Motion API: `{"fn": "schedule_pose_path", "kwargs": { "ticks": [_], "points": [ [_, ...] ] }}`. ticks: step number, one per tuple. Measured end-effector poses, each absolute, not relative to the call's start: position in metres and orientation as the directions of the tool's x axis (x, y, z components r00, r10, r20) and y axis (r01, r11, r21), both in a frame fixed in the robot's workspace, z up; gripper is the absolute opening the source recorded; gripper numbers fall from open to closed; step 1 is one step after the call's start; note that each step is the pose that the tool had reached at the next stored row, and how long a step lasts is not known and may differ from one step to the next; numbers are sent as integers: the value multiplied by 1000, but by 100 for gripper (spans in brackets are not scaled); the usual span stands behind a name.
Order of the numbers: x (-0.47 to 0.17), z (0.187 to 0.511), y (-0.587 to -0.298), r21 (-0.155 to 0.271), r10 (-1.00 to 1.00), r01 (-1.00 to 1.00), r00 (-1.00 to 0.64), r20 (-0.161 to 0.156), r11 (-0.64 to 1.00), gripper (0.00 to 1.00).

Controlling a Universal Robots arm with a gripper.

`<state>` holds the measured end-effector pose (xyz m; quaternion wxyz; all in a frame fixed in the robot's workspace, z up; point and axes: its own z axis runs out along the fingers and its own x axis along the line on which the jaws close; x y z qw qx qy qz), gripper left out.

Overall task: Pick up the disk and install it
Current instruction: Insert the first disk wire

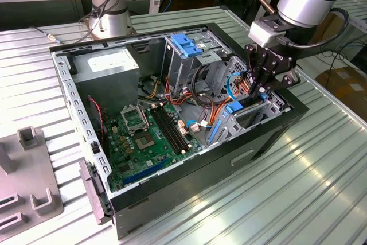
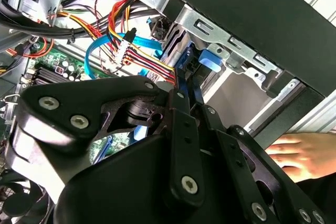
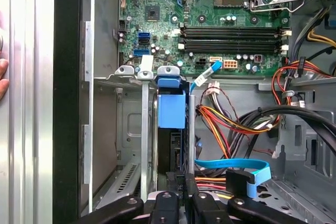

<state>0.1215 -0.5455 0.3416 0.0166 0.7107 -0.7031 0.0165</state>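
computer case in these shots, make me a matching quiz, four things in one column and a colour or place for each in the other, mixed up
Things:
1. disk bracket
2. motherboard
3. gripper
4. hand

Descriptions:
A. green board on the case floor
B. black, reaching into the drive bay at the case's edge
C. blue plastic, standing on edge in the bay
D. resting outside the case wall

Pairs: 1-C, 2-A, 3-B, 4-D
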Motion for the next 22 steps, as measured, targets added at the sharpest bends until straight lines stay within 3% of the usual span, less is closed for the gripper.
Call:
{"fn": "schedule_pose_path", "kwargs": {
  "ticks": [10,12,22],
  "points": [
    [121,339,-546,0,-999,-1000,11,46,-11,16],
    [122,339,-546,0,-999,-1000,11,46,-11,24],
    [122,351,-546,0,-999,-1000,11,46,-11,24]
  ]
}}
